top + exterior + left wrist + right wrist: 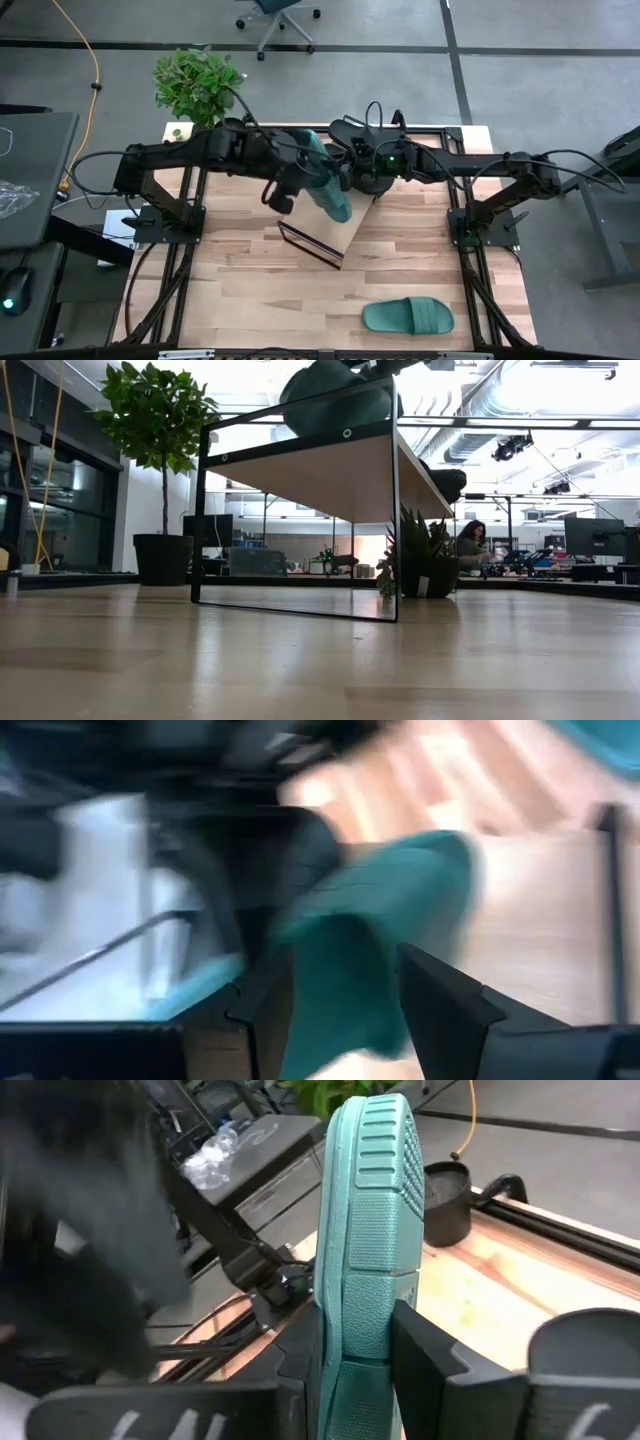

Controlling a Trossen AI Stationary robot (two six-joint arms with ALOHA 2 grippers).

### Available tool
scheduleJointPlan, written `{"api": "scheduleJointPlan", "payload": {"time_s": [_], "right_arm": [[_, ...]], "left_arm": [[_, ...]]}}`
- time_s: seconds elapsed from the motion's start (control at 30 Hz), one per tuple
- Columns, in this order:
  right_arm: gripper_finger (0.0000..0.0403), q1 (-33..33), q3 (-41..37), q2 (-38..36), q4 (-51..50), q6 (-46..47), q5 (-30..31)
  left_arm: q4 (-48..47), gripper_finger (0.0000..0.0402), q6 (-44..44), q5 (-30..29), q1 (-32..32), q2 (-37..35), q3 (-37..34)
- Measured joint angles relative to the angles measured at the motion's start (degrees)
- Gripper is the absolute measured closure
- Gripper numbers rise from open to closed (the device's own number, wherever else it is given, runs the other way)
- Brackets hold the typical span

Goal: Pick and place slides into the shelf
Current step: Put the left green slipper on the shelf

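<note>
Teal slide [365, 1220] up over the shelf [352, 240], pinched edge-on in your right tool [350, 1365]. Left tool [340, 1010] spread, slide between its fingers, grip unclear. Rubber looks light, bendy, grippy: hold by sole edge. Second teal slide [408, 316] on bench [250, 280].

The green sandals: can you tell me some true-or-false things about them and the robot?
1. One green sandal lies alone on the table. True.
2. The right gripper is shut on a green sandal. True.
3. The shelf lies flat on the floor. False: it stands slanted on the table.
4. A potted plant stands on the table's far corner. True.
5. The held sandal is black. False: it is green.
</note>
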Motion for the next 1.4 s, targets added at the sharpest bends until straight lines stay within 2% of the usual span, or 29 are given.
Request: {"api": "scheduleJointPlan", "payload": {"time_s": [0.1, 0.27, 0.57, 0.83, 1.07, 1.23, 1.4], "right_arm": [[0.0336, 0.11, 0.30, -0.50, -0.62, -0.96, 1.78], [0.0336, 0.01, 3.27, -1.72, -3.51, -5.45, 9.92], [0.0336, 1.20, 6.24, -3.99, -4.54, -13.23, 17.87], [0.0336, 8.16, 6.14, -12.26, -6.10, -20.35, 33.90], [0.0336, 13.38, -1.40, -19.42, -1.45, -20.42, 43.53], [0.0336, 16.99, -10.85, -23.85, 15.86, -25.93, 49.09], [0.0336, 18.75, -19.96, -26.47, 44.83, -38.55, 46.19]], "left_arm": [[-1.70, 0.0238, -0.07, -5.85, 0.02, -0.01, 4.04], [-5.68, 0.0238, -4.17, -13.90, 0.02, -0.03, 9.63], [-9.37, 0.0238, -14.40, -10.99, 4.48, -0.01, 12.26], [-9.61, 0.0238, -16.65, -2.84, 11.18, -0.01, 12.24], [-3.53, 0.0238, -16.92, 11.38, 17.86, 0.07, 8.30], [4.65, 0.0238, -19.38, 22.78, 21.29, 0.04, 2.70], [16.80, 0.0238, -25.82, 33.71, 22.93, 0.06, -3.84]]}}
